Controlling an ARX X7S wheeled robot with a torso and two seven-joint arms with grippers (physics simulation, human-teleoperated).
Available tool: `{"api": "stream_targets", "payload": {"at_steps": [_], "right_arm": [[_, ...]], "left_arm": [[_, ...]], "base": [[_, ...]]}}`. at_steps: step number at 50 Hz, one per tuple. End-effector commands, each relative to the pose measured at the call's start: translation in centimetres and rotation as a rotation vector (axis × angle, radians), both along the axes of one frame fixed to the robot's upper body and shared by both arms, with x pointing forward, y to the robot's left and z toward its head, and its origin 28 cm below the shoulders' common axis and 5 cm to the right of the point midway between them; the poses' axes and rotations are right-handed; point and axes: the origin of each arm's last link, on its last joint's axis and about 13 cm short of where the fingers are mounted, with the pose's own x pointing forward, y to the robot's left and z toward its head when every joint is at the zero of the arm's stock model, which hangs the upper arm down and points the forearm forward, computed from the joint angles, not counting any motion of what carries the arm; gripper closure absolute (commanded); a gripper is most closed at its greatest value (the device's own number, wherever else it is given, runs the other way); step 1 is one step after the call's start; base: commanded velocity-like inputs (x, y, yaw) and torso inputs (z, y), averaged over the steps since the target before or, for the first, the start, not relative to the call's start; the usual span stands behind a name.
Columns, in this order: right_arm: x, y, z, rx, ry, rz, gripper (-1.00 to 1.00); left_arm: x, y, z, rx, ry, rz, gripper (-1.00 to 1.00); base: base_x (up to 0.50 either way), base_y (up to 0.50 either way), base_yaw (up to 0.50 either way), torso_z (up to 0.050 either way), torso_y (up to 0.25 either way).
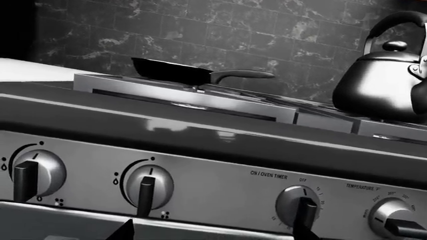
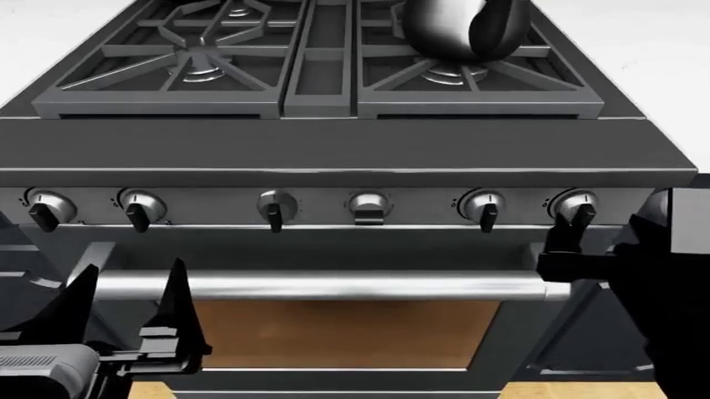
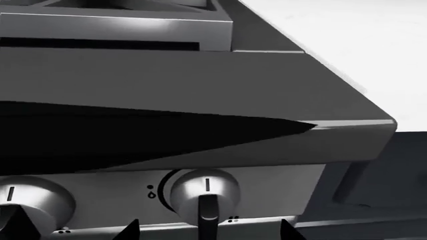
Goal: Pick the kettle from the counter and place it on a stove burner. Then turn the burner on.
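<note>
The shiny kettle point(image 2: 455, 29) stands on the right front stove burner point(image 2: 450, 73), on its grate. It also shows in the left wrist view point(image 1: 383, 80). My right gripper point(image 2: 564, 239) is open at the rightmost control knob point(image 2: 574, 208). In the right wrist view its fingertips point(image 3: 130, 231) stand apart on either side of that knob point(image 3: 203, 192), not touching it. My left gripper point(image 2: 131, 303) is open and empty, low in front of the oven door, below the two left knobs point(image 2: 139, 208). The white counter point(image 2: 666, 50) flanks the stove.
A black pan point(image 1: 177, 71) sits on a rear left burner. The left front burner point(image 2: 205, 66) is bare. Six knobs line the front panel, and the oven door handle point(image 2: 332, 287) runs below them. The stove's front right corner point(image 3: 383, 125) overhangs the right gripper.
</note>
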Motion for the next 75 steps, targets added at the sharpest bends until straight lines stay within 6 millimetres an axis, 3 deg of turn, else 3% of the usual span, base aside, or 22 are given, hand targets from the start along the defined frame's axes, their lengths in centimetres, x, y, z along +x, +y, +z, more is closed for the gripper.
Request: {"api": "stream_targets", "payload": {"at_steps": [1,26,27,55,75], "right_arm": [[0.59,0.04,-0.49,0.008,0.012,0.002,-1.0],[1.35,0.0,-0.86,0.008,0.005,0.002,-1.0],[1.34,-0.03,-0.89,0.007,0.006,-0.001,1.0],[1.15,0.01,-0.93,-0.006,-0.006,0.007,1.0],[1.12,0.39,-0.62,-0.136,-0.029,0.041,1.0]], "left_arm": [[0.04,0.02,-0.17,0.0,0.006,0.005,-1.0],[-0.05,0.06,-0.27,-0.008,0.007,0.012,-1.0],[-0.04,0.05,-0.31,-0.006,0.008,0.012,-1.0],[-0.09,0.01,-0.31,-0.013,0.006,0.009,-1.0],[-0.21,0.0,-0.46,-0.012,0.007,0.006,-1.0]], "base": [[0.0,0.0,0.0,0.0,0.0],[0.0,0.0,0.0,0.0,0.0],[0.0,0.0,0.0,0.0,0.0],[0.0,0.0,0.0,0.0,0.0],[0.0,0.0,0.0,0.0,0.001]]}}
